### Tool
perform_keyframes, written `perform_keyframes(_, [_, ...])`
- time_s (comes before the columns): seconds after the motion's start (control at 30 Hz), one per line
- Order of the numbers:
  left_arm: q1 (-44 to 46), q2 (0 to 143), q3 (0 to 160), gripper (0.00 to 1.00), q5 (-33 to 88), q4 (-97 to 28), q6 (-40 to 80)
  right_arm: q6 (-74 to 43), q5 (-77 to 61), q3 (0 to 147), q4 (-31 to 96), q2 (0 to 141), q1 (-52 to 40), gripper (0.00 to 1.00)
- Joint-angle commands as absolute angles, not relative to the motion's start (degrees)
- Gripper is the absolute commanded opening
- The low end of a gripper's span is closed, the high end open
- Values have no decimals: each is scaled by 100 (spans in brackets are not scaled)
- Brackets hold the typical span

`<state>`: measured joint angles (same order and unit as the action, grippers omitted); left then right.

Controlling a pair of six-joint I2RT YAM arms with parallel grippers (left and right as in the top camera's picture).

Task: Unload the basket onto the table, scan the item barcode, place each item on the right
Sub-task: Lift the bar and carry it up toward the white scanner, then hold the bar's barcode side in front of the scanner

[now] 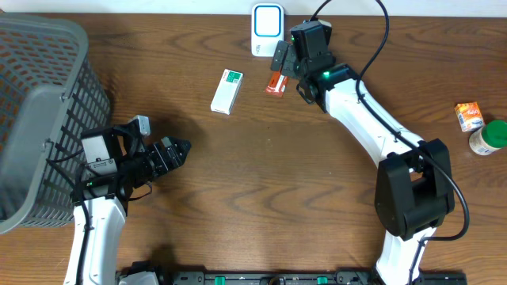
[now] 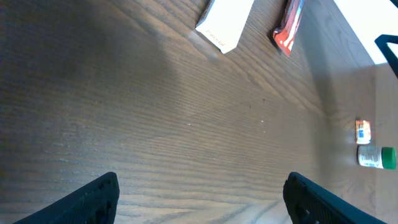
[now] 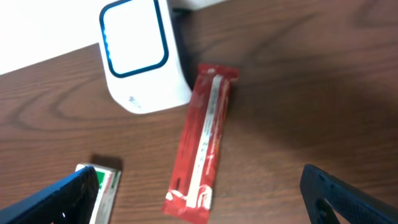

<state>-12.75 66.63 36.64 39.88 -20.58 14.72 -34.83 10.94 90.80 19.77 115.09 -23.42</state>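
Right tool [image 1: 290, 73]: jaws spread wide, holding nothing, hanging well above the far side of the tabletop [image 1: 269, 182], with the red packet [image 3: 202, 149] directly below, between the two fingers in the wrist view and touched by neither. Left tool [image 1: 176, 155]: also well open and empty, held above bare wood near the left side, pointing toward the middle. Largest thing on the brown wooden tabletop: a grey mesh basket [image 1: 47, 47], filling the far left corner, just beside the left arm. Next in size, the scanner [image 1: 267, 28]: white, with a blue-ringed window, standing at the far edge near the middle. White and green box [image 1: 227, 91]: flat on the wood, left of the scanner and a little nearer, apart from it. Red packet: long and narrow, lying flat, pale strip facing up, one end just beside the base of the scanner, the other angled toward the near side. Off at the right edge, well apart from everything else: a pale bottle [image 1: 487, 137] with a green cap, and just beside it a small orange box [image 1: 469, 116].
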Motion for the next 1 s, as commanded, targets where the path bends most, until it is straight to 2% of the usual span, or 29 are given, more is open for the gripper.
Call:
perform_keyframes(0.0, [-1321,6622,3671,86,3911,-2051,1354,-3868,676,9166,2043,11585,-2377,99])
perform_keyframes(0.23, [-1321,6622,3671,86,3913,-2053,1356,-4591,-513,9168,1970,12298,-2025,99])
perform_keyframes(0.8, [-1321,6622,3671,86,3911,-2051,1354,-4619,-91,9168,1894,12724,-2027,99])
perform_keyframes(0.97, [-1321,6622,3671,86,3911,-2051,1354,-4185,-163,9443,1868,13166,-2088,99])
